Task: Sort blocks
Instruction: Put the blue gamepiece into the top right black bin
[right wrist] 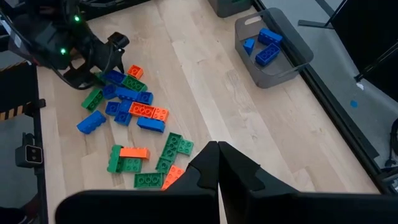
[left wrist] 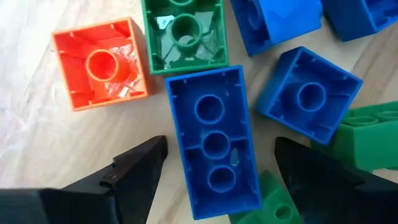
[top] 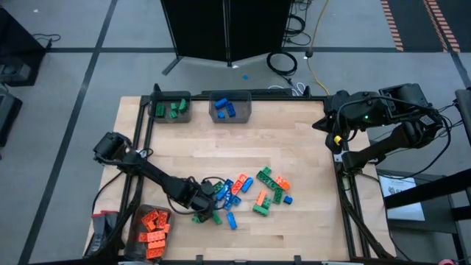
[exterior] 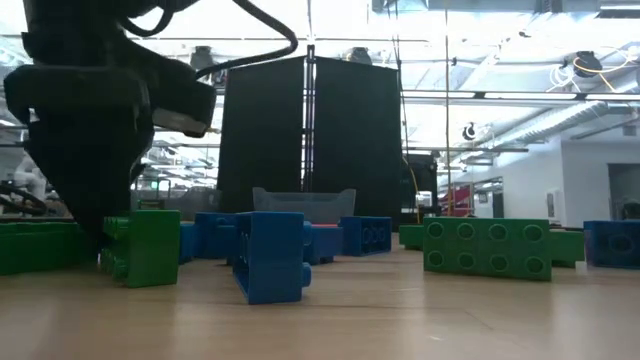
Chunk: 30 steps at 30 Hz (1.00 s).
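Observation:
The blocks (top: 250,191) lie in a loose orange, green and blue pile on the wooden table, right of centre near the front. My left gripper (top: 200,200) hangs open over the pile's left end, pointing down. In the left wrist view its two fingers (left wrist: 140,168) stand on either side of a long blue block (left wrist: 214,143), which lies hollow side up on the table; they stand apart from it. An orange block (left wrist: 99,62) and a green block (left wrist: 183,34) lie hollow side up just beyond. My right gripper (right wrist: 217,152) is shut and empty, raised at the table's far right (top: 327,125).
Three grey bins stand on the table: one with green blocks (top: 171,109) and one with blue blocks (top: 229,107) at the far edge, and one with orange blocks (top: 153,227) at the near left corner. Bare wood (top: 250,143) lies between the pile and the far bins.

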{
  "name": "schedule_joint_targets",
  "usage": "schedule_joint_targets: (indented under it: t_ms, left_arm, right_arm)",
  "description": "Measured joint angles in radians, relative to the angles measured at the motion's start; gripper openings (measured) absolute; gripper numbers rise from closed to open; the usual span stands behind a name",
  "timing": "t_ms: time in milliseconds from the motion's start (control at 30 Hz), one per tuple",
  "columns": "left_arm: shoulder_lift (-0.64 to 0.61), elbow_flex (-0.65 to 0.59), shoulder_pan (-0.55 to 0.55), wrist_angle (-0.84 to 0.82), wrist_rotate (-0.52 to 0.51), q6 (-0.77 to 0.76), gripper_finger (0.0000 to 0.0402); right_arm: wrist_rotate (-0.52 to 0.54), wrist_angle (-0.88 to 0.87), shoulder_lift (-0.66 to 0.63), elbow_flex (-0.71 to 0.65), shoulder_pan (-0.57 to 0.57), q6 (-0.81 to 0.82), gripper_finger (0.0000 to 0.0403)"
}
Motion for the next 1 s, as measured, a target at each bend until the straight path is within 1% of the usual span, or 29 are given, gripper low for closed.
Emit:
schedule_joint_targets:
  t_ms: [67, 167, 233, 367, 400, 467, 567, 733, 833, 900, 1000]
  left_arm:
    - [0.008, 0.0, 0.004, -0.01, 0.002, -0.001, 0.0298]
    - [0.002, -0.001, 0.015, -0.016, 0.003, -0.002, 0.0261]
    - [-0.006, -0.003, 0.025, -0.019, -0.002, -0.004, 0.0221]
    - [-0.018, -0.004, 0.046, -0.04, -0.011, -0.008, 0.0125]
    - [-0.019, -0.004, 0.052, -0.041, -0.01, -0.007, 0.0117]
    - [-0.028, -0.002, 0.057, -0.051, -0.014, -0.007, 0.0117]
    - [-0.044, 0.02, 0.066, -0.09, -0.054, -0.004, 0.0117]
    - [-0.126, 0.06, 0.085, -0.165, -0.085, -0.004, 0.0117]
    - [-0.186, 0.085, 0.119, -0.208, -0.149, -0.003, 0.0117]
    - [-0.229, 0.093, 0.152, -0.22, -0.21, 0.005, 0.0117]
    - [-0.266, 0.103, 0.233, -0.205, -0.294, 0.055, 0.0117]
  right_arm:
    - [0.0, 0.0, 0.0, 0.0, 0.0, 0.0, 0.0]
    - [0.0, 0.0, 0.0, 0.0, 0.0, 0.0, 0.0]
    - [0.0, 0.0, 0.0, 0.0, 0.0, 0.0, 0.0]
    - [0.0, 0.0, 0.0, 0.0, 0.0, -0.001, 0.0]
    - [0.0, 0.0, 0.0, 0.0, 0.0, -0.001, 0.0]
    - [0.0, 0.0, 0.0, 0.0, 0.0, -0.003, 0.0]
    - [0.0, 0.0, 0.0, 0.0, 0.0, -0.003, 0.0]
    - [0.001, 0.0, 0.0, 0.0, 0.0, -0.004, 0.0]
    - [0.005, 0.0, 0.0, 0.0, 0.0, -0.007, 0.0]
    - [0.005, 0.0, 0.0, 0.0, 0.0, -0.007, 0.0]
    - [0.009, 0.0, 0.0, 0.0, 0.0, -0.007, 0.0]
